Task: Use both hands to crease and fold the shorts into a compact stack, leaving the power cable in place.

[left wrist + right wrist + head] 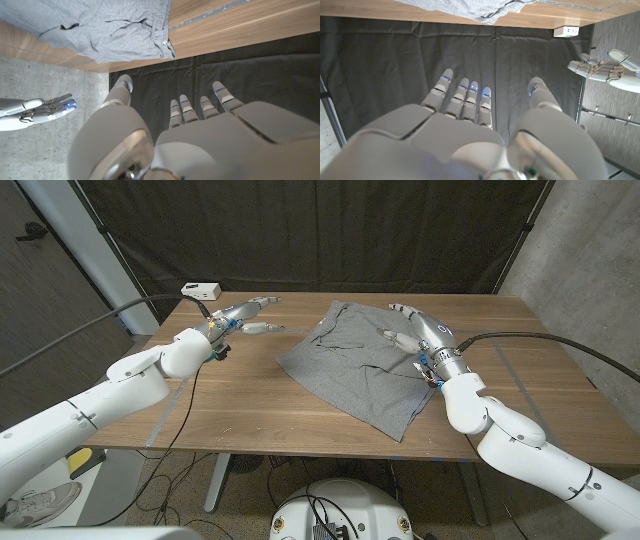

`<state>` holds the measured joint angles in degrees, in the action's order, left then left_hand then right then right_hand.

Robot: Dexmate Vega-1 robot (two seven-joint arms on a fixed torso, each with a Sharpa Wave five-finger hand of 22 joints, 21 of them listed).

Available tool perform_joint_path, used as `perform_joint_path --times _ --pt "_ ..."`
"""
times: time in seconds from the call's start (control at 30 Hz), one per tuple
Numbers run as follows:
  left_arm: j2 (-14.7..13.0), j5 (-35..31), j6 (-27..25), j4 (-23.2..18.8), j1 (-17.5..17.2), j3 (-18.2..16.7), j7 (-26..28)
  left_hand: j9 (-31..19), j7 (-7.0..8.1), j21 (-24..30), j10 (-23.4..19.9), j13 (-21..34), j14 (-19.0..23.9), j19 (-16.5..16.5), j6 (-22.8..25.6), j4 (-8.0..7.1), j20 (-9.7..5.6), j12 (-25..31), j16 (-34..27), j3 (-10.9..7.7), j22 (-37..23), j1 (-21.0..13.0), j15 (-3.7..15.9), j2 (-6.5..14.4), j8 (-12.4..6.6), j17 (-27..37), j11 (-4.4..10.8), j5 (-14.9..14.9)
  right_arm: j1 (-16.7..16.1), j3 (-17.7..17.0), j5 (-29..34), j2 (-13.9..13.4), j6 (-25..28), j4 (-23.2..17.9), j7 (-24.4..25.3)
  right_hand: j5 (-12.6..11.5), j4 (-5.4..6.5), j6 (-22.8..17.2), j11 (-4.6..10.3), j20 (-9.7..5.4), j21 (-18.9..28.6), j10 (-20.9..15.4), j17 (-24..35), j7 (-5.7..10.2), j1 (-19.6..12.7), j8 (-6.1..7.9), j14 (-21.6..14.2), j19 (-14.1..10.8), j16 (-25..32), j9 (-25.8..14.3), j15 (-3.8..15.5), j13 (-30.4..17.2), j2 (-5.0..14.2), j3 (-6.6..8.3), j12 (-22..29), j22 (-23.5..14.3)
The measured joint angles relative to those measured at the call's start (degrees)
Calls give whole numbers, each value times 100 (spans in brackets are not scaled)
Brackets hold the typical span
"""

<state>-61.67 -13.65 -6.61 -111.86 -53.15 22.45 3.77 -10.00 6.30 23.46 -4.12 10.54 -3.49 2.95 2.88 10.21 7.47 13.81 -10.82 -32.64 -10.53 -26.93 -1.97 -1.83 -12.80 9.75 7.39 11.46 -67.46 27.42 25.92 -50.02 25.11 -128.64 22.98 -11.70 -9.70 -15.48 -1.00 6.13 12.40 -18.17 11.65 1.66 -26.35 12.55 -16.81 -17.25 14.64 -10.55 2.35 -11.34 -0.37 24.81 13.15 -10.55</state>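
**With both hands up and empty, the risk is a lopsided first fold**

While my left hand point(243, 317) hangs over bare wood to the left of the shorts point(362, 362) and my right hand point(412, 330) is raised over their far right part, neither one holds any cloth. Both have their fingers spread apart with nothing between them, as the wrist views show too.

The grey shorts lie spread and skewed in the middle of the table point(250, 405), waistband toward the left, wrinkled, with their near right corner close to the front edge. That corner worries me: if I drag the fabric toward myself it could slide off. Since the garment sits at an angle, grabbing unevenly would likely give a crooked crease and a loose stack.

A white power block point(201, 289) sits at the far left corner with no cable plugged in. A wide left sweep might bump it, I judge.
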Motion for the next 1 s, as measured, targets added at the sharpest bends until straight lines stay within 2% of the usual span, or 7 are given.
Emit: perform_joint_path --times 0.13,0.33,0.5,0.57,0.6,0.63,1.0 --pt "-59 -134 -53 -58 -19 -13 -75 0 14 0 -29 0 8 0 14 0 0 0 0 0 0 -65 -8 -21 0 0 29 0 -78 72 145 -3 120 -143 -26 -44 6 -101 48 -19 27 -109 28 40 -83 19 -80 -38 22 0 0 -27 -37 -8 21 0" --pt "-276 -338 -132 -273 -94 -71 -186 0 44 -40 -81 0 8 -50 44 0 11 0 0 0 0 -147 -8 -58 0 0 39 22 -191 235 791 9 594 -377 -116 -72 -13 -153 110 -39 45 -171 50 92 -173 45 -80 -58 44 1 1 -26 -82 -26 44 0" --pt "-312 -486 -173 -304 -111 -84 -239 0 68 -40 -111 0 7 -71 69 1 -9 0 0 1 0 -253 -8 -103 0 0 70 67 -272 341 890 43 660 -524 -136 -83 -27 -251 171 -49 46 -232 67 127 -288 45 -143 -111 44 -27 0 -26 -137 -60 44 1" --pt "-312 -542 -191 -304 -111 -84 -252 0 97 -40 -111 0 7 -90 97 23 11 0 0 23 0 -310 -8 -115 0 0 70 67 -305 407 890 69 660 -604 -136 -125 -17 -304 229 -40 46 -260 76 180 -361 45 -142 -121 87 -27 0 -26 -134 -78 44 1" --pt "-446 -603 -213 -431 -186 -146 -260 0 113 -40 -113 -1 19 -99 113 23 6 0 0 22 0 -322 -20 -112 0 -1 71 67 -306 410 890 70 660 -607 -136 -126 -17 -328 282 -40 46 -250 76 204 -360 45 -168 -121 88 -27 0 -26 -135 -78 44 1" --pt "-446 -632 -224 -431 -186 -146 -264 1 116 -40 -153 -1 30 -142 116 23 0 0 0 23 0 -379 -31 -120 0 -1 69 81 -324 455 1303 87 928 -651 -243 -126 -5 -338 329 -40 45 -241 95 214 -382 45 -195 -120 89 -27 9 -26 -150 -91 44 1" --pt "-684 -1052 -382 -661 -319 -215 -407 -28 170 -40 -285 6 90 -245 231 23 21 0 0 23 1 -798 -28 -182 0 -1 59 186 -460 689 2094 212 1370 -905 -633 -188 -2 -368 366 -91 46 -263 129 244 -533 45 -281 -172 167 -27 8 -53 -186 -125 44 1"
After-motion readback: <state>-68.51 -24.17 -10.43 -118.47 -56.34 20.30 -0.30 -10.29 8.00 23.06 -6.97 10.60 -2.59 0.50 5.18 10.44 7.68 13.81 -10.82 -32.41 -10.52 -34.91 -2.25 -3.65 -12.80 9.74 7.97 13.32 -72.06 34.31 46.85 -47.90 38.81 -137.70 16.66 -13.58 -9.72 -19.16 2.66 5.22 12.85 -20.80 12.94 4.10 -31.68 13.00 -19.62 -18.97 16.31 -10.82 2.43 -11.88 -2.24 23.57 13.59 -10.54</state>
